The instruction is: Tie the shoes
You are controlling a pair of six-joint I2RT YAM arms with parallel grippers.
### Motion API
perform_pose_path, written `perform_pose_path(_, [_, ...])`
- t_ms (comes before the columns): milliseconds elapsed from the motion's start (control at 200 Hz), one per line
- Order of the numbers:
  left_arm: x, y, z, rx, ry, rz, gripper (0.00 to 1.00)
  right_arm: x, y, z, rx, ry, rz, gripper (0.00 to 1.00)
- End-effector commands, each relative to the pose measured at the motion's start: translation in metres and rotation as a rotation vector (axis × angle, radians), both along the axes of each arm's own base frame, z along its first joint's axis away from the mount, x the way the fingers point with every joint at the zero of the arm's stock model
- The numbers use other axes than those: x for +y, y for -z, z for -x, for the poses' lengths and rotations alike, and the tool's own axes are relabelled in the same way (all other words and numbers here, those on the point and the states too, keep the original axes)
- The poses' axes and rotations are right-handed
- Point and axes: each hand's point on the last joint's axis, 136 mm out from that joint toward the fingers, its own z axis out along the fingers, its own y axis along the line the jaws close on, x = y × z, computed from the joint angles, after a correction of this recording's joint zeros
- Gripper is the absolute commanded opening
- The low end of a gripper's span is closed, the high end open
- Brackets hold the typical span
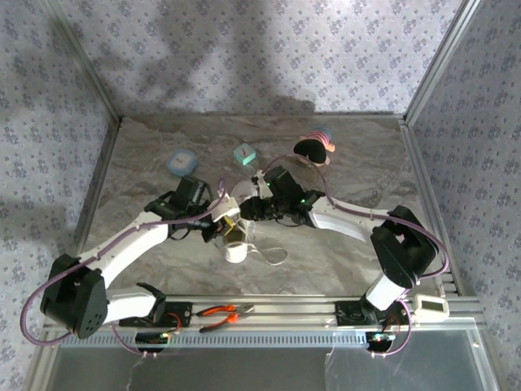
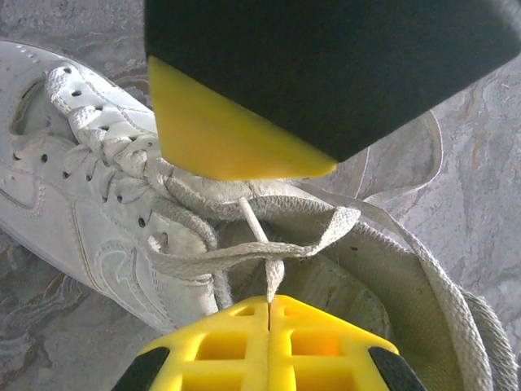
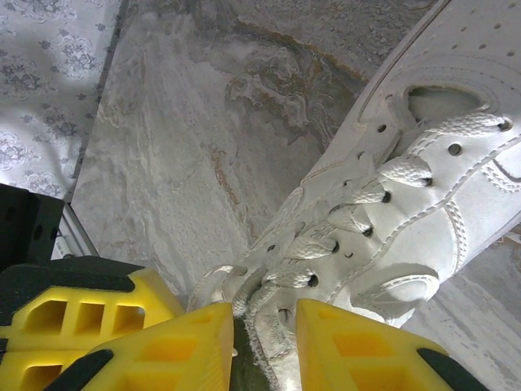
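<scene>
white low-top leather sneaker point(image 2: 89, 220) on grey marbled surface point(image 3: 179, 163), left claw point(image 2: 269, 305) pressed together pinching thin white lace point(image 2: 254, 224), right claw point(image 3: 264, 334) straddling upper laces point(image 3: 286, 277), grip cannot tell

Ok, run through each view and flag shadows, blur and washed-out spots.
Top external: broad soft shadows on the back wall, the white sneaker small and low in contrast. Left wrist: lace sharp, the black-and-yellow shape near the lens soft. Right wrist: sneaker eyelets crisp, yellow fingers slightly blurred.
</scene>
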Motion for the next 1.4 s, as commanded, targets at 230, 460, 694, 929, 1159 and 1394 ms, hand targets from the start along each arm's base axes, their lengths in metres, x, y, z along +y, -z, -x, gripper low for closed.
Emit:
perform_pose_path(230, [-0.008, -0.001, -0.013, -0.085, 0.01, 0.011, 0.0, 0.008, -0.009, -0.001, 0.043, 0.001, -0.054, 0.3])
perform_pose_path(460, [-0.01, 0.0, -0.015, -0.105, 0.009, 0.023, 0.0, 0.006, -0.005, -0.003, 0.074, 0.021, -0.065, 0.3])
perform_pose_path(694, [-0.011, -0.002, -0.018, -0.128, -0.004, 0.034, 0.0, 0.009, -0.004, -0.003, 0.084, 0.02, -0.073, 0.35])
perform_pose_path(929, [-0.011, -0.005, -0.02, -0.159, -0.015, 0.047, 0.0, 0.012, -0.005, -0.003, 0.093, 0.016, -0.083, 0.36])
perform_pose_path(1159, [-0.009, -0.01, -0.021, -0.191, -0.029, 0.061, 0.0, 0.018, -0.004, -0.002, 0.104, 0.01, -0.09, 0.36])
perform_pose_path(1394, [-0.009, -0.011, -0.022, -0.192, -0.033, 0.06, 0.0, 0.024, -0.01, -0.001, 0.094, -0.001, -0.109, 0.15])
